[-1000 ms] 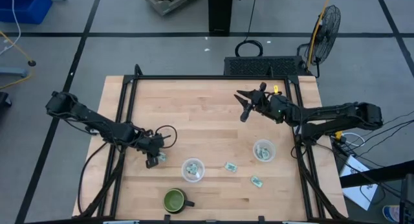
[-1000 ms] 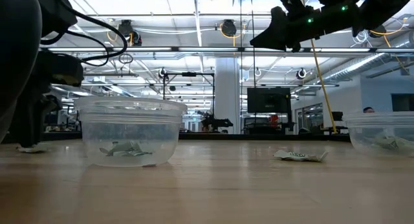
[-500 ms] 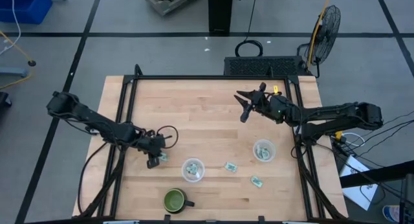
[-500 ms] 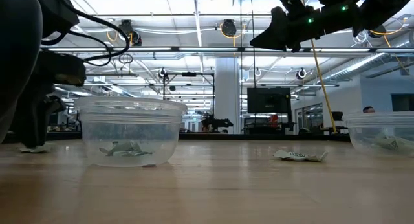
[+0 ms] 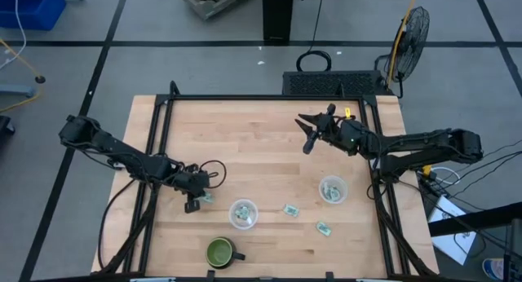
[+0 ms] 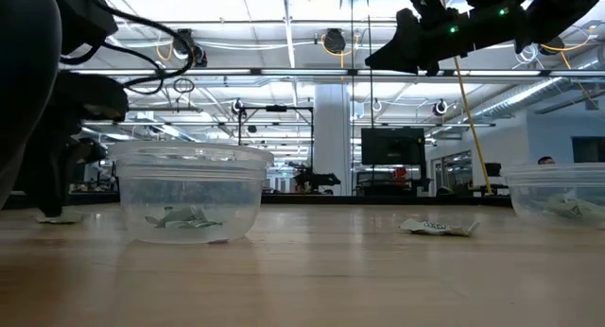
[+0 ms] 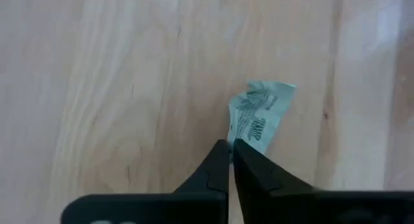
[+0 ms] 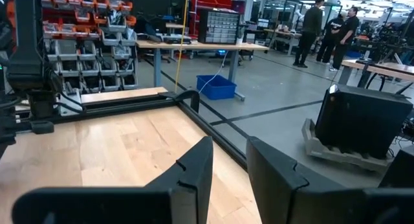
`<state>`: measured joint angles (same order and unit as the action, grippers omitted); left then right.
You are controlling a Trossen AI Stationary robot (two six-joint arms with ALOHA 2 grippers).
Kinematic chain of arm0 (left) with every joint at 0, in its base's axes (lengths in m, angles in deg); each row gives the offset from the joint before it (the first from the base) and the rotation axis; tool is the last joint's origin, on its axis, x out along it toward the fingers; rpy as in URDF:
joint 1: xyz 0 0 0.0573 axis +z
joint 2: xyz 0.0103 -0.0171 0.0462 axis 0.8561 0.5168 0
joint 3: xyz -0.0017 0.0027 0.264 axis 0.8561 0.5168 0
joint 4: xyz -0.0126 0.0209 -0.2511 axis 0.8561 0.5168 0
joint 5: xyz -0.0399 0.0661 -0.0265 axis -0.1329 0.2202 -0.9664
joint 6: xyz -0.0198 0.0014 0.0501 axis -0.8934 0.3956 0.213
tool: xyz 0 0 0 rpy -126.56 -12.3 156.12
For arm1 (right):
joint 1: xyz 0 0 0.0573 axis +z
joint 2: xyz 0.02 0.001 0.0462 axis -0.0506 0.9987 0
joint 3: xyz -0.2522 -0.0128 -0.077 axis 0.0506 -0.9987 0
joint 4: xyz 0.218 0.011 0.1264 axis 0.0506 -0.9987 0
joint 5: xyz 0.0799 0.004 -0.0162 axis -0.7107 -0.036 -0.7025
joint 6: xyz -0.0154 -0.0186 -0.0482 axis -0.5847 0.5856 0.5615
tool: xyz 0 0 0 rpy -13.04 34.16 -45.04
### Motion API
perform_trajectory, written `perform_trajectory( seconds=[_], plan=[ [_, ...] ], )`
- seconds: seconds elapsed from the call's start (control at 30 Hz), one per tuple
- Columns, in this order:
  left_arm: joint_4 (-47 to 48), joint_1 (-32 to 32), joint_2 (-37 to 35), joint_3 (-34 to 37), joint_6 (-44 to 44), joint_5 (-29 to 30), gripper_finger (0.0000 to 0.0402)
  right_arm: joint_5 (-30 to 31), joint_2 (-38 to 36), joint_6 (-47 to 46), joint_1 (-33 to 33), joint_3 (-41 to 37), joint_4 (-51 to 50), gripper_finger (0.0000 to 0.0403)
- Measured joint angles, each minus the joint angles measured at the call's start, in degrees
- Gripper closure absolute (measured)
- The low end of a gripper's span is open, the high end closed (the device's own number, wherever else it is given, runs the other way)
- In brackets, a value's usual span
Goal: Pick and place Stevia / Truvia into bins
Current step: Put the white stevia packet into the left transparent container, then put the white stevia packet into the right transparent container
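Observation:
One pale green and white packet [image 7: 259, 114] lies crumpled on the wood left of the left clear cup [image 5: 242, 213], and shows low on the table in the low view [image 6: 57, 216]. My left gripper [image 7: 231, 145] is down at the packet [image 5: 204, 198], shut on its near end. Two more packets [image 5: 289, 209] [image 5: 324, 228] lie flat between the cups. Both the left cup [image 6: 189, 190] and the right cup [image 5: 332, 190] hold packets. My right gripper [image 5: 307, 134] hangs open, high over the far right of the table. My left gripper pinches the packet's near corner [image 7: 240, 136] between its two fingertips, coming from above and slanting down. The rest of the packet lies crumpled on the table beyond the fingers.
A dark green mug [image 5: 220, 253] stands near the table's near edge, below the left cup. A black frame rail [image 5: 261, 99] runs round the table. Bare wood spreads across the middle and far left of the table.
My left gripper has edged slightly toward the table's right, and the packet at its tips has slid a little the same way along the wood. My right arm has kept still.

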<state>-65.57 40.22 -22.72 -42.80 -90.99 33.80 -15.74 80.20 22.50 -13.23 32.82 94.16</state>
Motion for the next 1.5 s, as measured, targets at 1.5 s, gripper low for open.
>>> perform_trajectory(
  seconds=[1.5],
  plan=[
    [16.3, 1.9, 27.9, -46.8, 20.3, 2.3, 0.032, -14.7, 0.0, 6.4, 3.7, 0.0, 0.7, 0.0288]
  ],
)
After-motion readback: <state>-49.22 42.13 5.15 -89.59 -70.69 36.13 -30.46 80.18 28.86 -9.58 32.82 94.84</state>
